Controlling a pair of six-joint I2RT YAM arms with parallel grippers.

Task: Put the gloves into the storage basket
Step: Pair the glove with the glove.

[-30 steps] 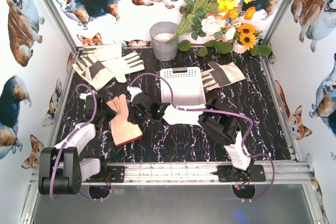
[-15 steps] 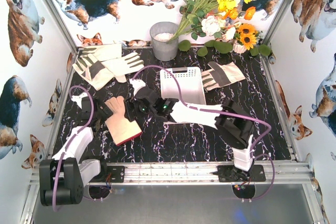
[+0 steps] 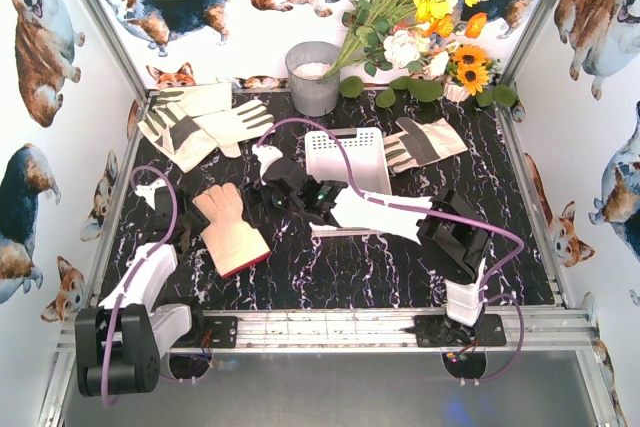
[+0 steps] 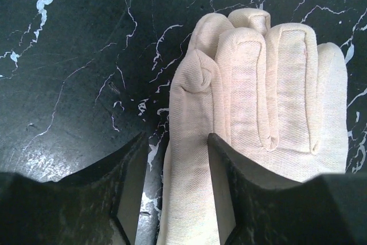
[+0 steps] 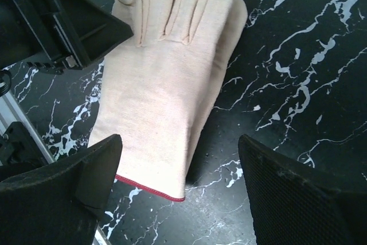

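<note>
One peach-tan glove (image 3: 232, 235) with a red hem lay nearest the arms, flat on the dark marbled tabletop (image 3: 350, 277), fingers pointing away from the bases.

Left tool (image 4: 176, 142): jaws part-way apart, straddling one long edge of that glove. A sliver of tabletop showed between one jaw and the fabric, so noted as released, not pinching.

Right tool (image 5: 178, 147): jaws spread wide, nothing in them, hanging just right of the same glove.

Judged step: lining up a grasp on this glove, which was not lifted.

Further back, mid-tabletop: white storage basket (image 3: 345, 139), its front part hidden by the right arm. No glove seen in the part that showed. Just right of it, one grey-palmed glove (image 3: 425, 142) lay on the tabletop.

Far left corner: heap of gloves (image 3: 200, 117), about three, overlapping. Grey bucket (image 3: 313, 77) behind the basket, not involved.

Progress, my reading: nothing visibly stowed. Every glove I could count lay outside the basket, so the whole job remained. The nearest glove looked the likely first pick, then the one beside the basket, then the far heap.
</note>
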